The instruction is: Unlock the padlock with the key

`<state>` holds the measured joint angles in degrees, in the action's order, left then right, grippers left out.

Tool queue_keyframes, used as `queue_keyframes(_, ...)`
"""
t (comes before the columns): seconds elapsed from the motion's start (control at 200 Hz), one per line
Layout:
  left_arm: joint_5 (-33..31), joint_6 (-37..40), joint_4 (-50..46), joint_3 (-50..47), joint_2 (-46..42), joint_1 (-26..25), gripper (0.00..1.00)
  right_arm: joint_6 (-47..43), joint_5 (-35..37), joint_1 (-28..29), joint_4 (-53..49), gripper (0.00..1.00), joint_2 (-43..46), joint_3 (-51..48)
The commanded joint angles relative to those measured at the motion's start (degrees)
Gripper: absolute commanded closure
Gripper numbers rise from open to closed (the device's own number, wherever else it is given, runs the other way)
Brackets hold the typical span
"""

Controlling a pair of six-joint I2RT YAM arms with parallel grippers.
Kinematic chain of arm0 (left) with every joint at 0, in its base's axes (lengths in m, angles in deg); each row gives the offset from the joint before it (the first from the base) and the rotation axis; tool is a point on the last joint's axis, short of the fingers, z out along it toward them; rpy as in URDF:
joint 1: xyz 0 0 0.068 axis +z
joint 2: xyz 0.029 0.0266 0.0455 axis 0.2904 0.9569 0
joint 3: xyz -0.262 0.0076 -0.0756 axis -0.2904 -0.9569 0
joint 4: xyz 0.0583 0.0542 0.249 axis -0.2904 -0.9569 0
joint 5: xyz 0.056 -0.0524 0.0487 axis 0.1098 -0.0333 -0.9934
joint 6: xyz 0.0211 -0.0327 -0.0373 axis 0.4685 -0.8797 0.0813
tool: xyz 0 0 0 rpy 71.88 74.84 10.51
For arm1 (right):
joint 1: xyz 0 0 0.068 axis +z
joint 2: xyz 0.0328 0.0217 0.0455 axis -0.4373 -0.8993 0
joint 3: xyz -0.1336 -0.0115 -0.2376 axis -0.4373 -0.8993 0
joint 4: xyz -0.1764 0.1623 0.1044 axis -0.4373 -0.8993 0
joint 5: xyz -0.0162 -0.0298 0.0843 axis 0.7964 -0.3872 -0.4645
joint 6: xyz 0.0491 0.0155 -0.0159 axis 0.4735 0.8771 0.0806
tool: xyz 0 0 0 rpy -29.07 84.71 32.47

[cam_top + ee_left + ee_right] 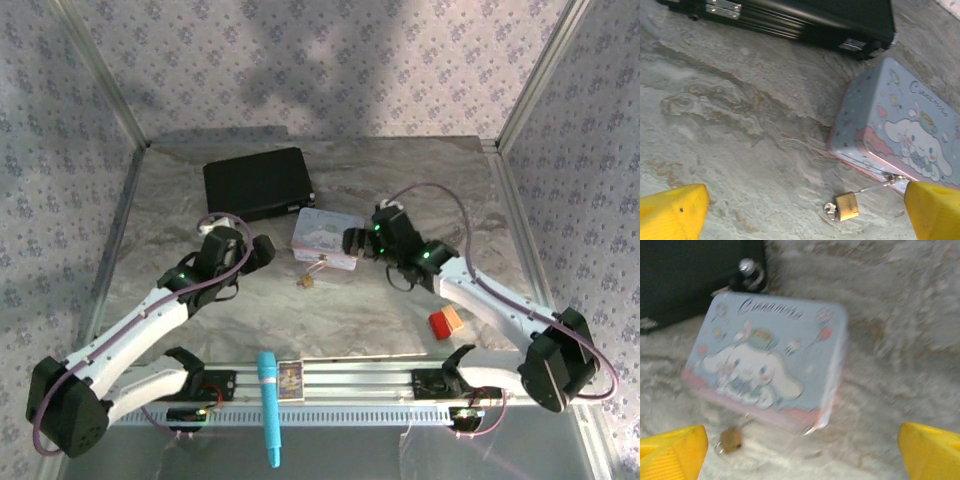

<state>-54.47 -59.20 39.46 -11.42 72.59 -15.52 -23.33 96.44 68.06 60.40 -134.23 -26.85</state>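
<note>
Top view: small brass padlock [307, 282] on bench [200, 310], 7 o'clock of pale blue cartoon tin [325, 240]. L gripper [262, 250] & R gripper [352, 240] both spread wide, empty.

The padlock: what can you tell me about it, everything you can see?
The padlock is a tiny squarish block that looks like brass, with a thin silvery shackle curling out at one end. It lies on its side on the grey marbled table, just in front of the pale blue cartoon tin, its body apart from it. The shackle runs from the padlock to the clasp on the tin's front. Whether it is locked is too small to tell.
</note>
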Motion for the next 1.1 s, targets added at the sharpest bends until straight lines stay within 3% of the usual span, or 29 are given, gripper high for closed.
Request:
queue_keyframes(0.0, 5.3, 3.1, -1.9, 0.2, 0.8, 2.1, 0.0, 7.4, 9.2, 6.2, -2.2, 0.01, -1.1, 0.7)
queue_keyframes(0.165, 7.8, 3.1, -0.5, 0.5, 2.2, 3.8, 0.0, 11.1, 14.7, 14.5, -3.0, 0.06, -11.4, 5.4)
queue_keyframes(0.305, 8.8, 2.2, 0.6, 0.2, 2.3, 4.0, 0.0, 12.5, 12.5, 17.6, -0.3, 0.14, -20.8, 10.1)
queue_keyframes(0.42, 8.6, 2.3, -0.2, 0.0, 1.7, 4.4, 0.0, 12.9, 9.5, 18.4, 2.1, 0.2, -27.1, 13.1)
queue_keyframes(0.675, 8.6, 1.1, -0.2, -2.2, -0.3, 5.4, 0.0, 13.7, 10.5, 18.2, 0.4, 0.35, -37.7, 20.0)
queue_keyframes(1.094, 9.0, -1.2, 1.7, -4.4, -1.1, 5.4, 0.0, 15.9, 8.3, 16.5, 0.4, 0.42, -42.9, 20.6)
